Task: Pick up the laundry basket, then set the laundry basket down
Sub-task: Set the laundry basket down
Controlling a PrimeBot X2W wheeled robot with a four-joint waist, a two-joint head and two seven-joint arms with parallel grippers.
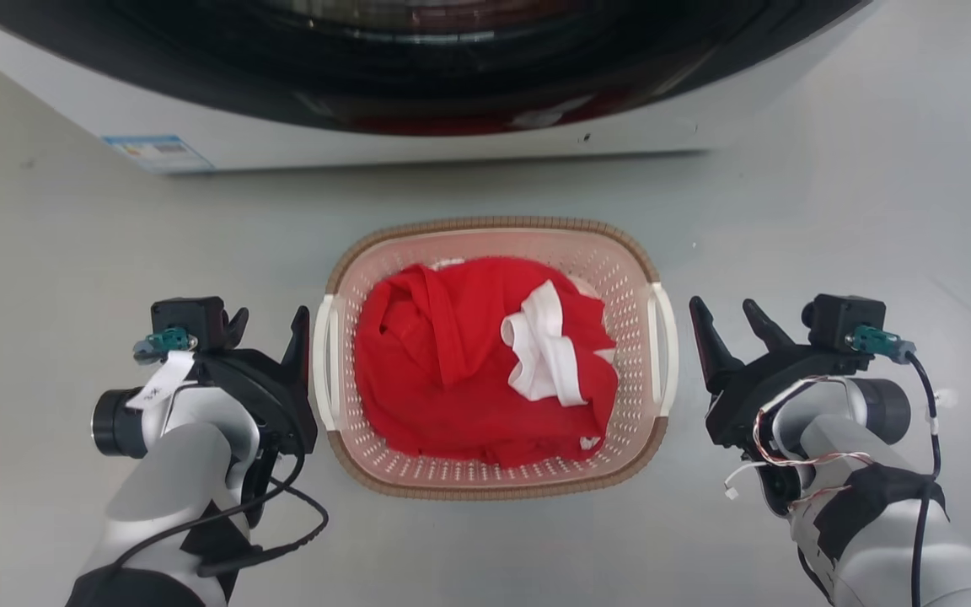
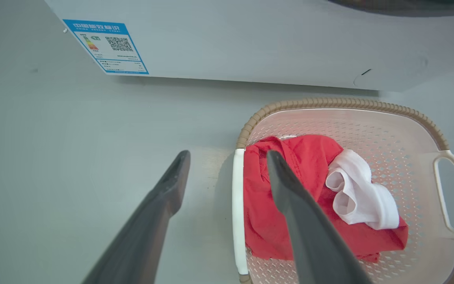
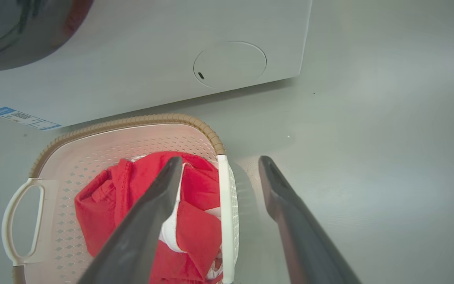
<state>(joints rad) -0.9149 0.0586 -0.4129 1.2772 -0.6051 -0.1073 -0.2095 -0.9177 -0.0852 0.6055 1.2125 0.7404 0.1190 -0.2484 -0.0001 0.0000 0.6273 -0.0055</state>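
Observation:
The laundry basket (image 1: 494, 226) stands on the floor in front of the washer, cream with a brown rim and white side handles. A red garment (image 1: 452, 362) and a white one (image 1: 544, 354) lie inside. My left gripper (image 1: 270, 319) is open just beside the left handle (image 1: 323, 362). In the left wrist view that handle (image 2: 238, 213) lines up between the open left gripper (image 2: 227, 154). My right gripper (image 1: 721, 305) is open a little clear of the right handle (image 1: 665, 337). In the right wrist view this handle (image 3: 223, 213) shows between the open right gripper (image 3: 220, 159).
The white washer (image 1: 418, 143) with its dark round door stands close behind the basket, a blue label (image 1: 157, 153) on its lower left corner. Grey floor (image 1: 831, 211) spreads to both sides and in front of the basket.

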